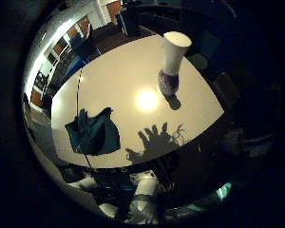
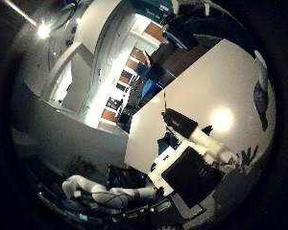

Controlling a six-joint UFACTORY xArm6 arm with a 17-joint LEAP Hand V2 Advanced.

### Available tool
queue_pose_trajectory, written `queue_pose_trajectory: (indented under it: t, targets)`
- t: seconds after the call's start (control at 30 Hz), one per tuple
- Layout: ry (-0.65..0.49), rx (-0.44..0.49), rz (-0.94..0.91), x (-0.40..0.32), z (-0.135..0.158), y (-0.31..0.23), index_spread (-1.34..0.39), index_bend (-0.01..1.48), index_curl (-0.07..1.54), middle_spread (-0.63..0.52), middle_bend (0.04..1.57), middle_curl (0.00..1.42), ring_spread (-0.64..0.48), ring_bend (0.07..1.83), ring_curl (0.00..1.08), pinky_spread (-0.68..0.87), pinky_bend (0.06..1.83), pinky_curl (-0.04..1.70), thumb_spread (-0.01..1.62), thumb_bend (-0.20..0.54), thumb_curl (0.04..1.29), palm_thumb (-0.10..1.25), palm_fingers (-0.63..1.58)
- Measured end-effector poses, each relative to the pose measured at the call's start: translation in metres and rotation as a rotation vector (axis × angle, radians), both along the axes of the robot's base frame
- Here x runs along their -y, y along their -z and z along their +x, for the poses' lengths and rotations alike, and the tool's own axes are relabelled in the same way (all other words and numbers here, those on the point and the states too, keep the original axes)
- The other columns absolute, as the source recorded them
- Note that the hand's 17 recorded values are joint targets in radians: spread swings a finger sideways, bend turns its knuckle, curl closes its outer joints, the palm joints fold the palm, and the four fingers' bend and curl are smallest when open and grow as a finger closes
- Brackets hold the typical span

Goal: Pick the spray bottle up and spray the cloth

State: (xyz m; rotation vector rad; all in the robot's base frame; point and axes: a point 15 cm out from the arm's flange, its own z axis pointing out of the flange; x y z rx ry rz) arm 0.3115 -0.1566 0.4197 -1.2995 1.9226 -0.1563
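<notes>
In the little finger side view, a white spray bottle [image 1: 171, 62] with a purple base stands upright near the far edge of a white table [image 1: 123, 76]. A dark blue cloth [image 1: 93, 131] lies crumpled near the table's other edge. My hand [image 1: 133, 201] is high above the table, away from both. Its shadow [image 1: 157, 138] with spread fingers falls on the table between bottle and cloth. In the thumb side view, the hand's white and black fingers [image 2: 209, 146] reach out straight and hold nothing. The cloth [image 2: 263, 105] shows there at the table's edge.
Dark chairs [image 1: 223, 90] stand round the table, and blue chairs [image 1: 83, 45] sit beyond it. A lamp's glare [image 1: 147, 98] lies mid-table. The thumb side view shows a long room with desks and ceiling lights [image 2: 43, 31].
</notes>
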Motion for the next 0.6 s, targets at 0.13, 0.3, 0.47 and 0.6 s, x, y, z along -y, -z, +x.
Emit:
queue_pose_trajectory:
  t: [0.13, 0.3, 0.47, 0.6]
  targets:
    - [0.055, 0.037, 0.038, 0.02, -0.005, 0.001, -0.28, 0.16, 0.32, 0.04, 0.26, 0.39, 0.17, 0.4, 0.24, 0.36, 0.32, 0.27, 0.98, -0.026, 0.42, 0.74, 0.31]
    - [0.122, 0.083, 0.095, 0.046, -0.011, 0.01, -0.25, 0.15, 0.31, 0.07, 0.24, 0.38, 0.19, 0.41, 0.24, 0.37, 0.35, 0.28, 0.98, -0.025, 0.41, 0.75, 0.27]
    - [0.182, 0.148, 0.169, 0.068, -0.017, 0.031, -0.2, 0.14, 0.28, 0.09, 0.26, 0.39, 0.19, 0.44, 0.25, 0.37, 0.38, 0.28, 0.99, -0.024, 0.42, 0.75, 0.24]
    - [0.245, 0.201, 0.24, 0.081, -0.029, 0.062, -0.17, 0.15, 0.28, 0.1, 0.27, 0.39, 0.19, 0.46, 0.26, 0.36, 0.4, 0.29, 0.99, -0.025, 0.42, 0.75, 0.22]
